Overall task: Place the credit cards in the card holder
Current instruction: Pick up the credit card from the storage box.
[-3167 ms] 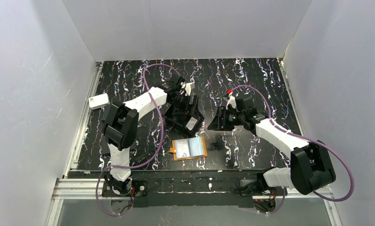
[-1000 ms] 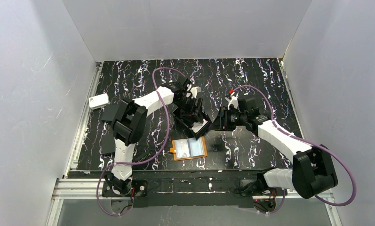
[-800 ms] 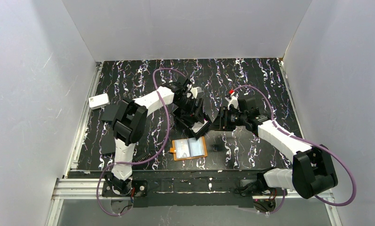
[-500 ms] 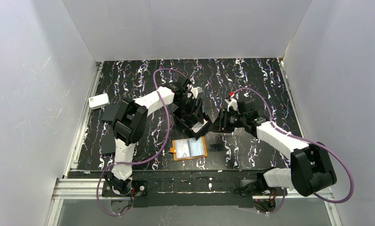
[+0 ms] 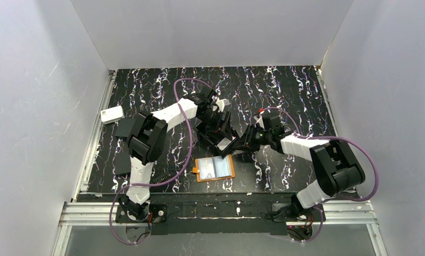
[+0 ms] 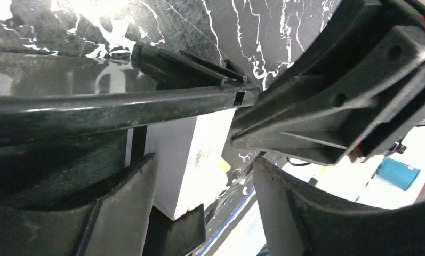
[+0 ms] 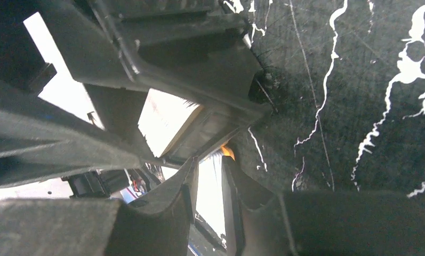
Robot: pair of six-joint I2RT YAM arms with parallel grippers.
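Sitting at the left edge of the marbled tabletop [image 5: 285, 90], a white box [image 5: 112, 114] lies right beside a flat black object. Near the middle, the left fingers [image 6: 125, 208] stand spread on either side of the credit cards [image 6: 186, 154], a white stack resting in a black tray [image 6: 119, 106]; a gap shows between the stack and one finger. Just nearer the arm bases, the card holder [image 5: 215, 168] lies open and flat, pale pockets up, apart from both arms. Further right, the right fingers [image 7: 167, 205] point at the tray's corner, close together with a slim slit between them; I cannot tell whether they pinch anything.
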